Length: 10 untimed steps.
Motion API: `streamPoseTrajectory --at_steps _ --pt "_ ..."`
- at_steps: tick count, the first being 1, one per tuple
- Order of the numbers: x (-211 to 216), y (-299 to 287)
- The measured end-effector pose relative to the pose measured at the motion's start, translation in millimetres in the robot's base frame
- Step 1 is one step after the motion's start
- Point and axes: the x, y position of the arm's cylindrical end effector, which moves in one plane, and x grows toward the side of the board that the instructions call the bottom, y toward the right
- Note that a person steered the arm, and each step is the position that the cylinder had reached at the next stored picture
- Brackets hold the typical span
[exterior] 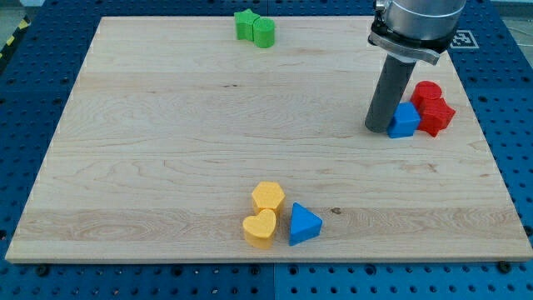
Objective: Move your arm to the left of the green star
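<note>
we see the wooden board point(166, 167) spread across the blue pegboard table point(25, 100), and we go over it from the view's left to the view's right. the left part of the board holds no blocks. near the middle, close to the view's top edge of the board, sits the green star point(245, 23), and touching it on its right side is the green cylinder point(264, 32). lower down, near the view's bottom edge, there is a cluster of three: the yellow hexagon point(268, 197), the yellow heart point(260, 227) just below and touching it, and the blue triangle point(304, 223) just beside them on the right. further right, our arm comes down from the view's top, a grey housing ending in a dark rod, and my tip point(377, 128) rests on the board right against the left side of the blue block point(405, 121), whose shape we cannot quite make out. touching that block on the right are the red cylinder point(426, 94) and the red star point(437, 117). we carry no jaws, only the rod. my tip stands well apart from the green star, far to its right and lower in the view
</note>
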Motion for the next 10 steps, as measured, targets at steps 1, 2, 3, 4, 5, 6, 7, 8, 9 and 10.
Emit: streamPoseTrajectory --at_steps 1,2,3,4,5,6,7,8,9,10 --pt "-28 -27" --pt "-53 -86" --pt "-55 -134" --pt "-70 -190" --pt "-121 -256" --pt "-176 -286" --pt "-239 -289" --pt "-249 -282" --pt "-249 -259" --pt "-248 -248"
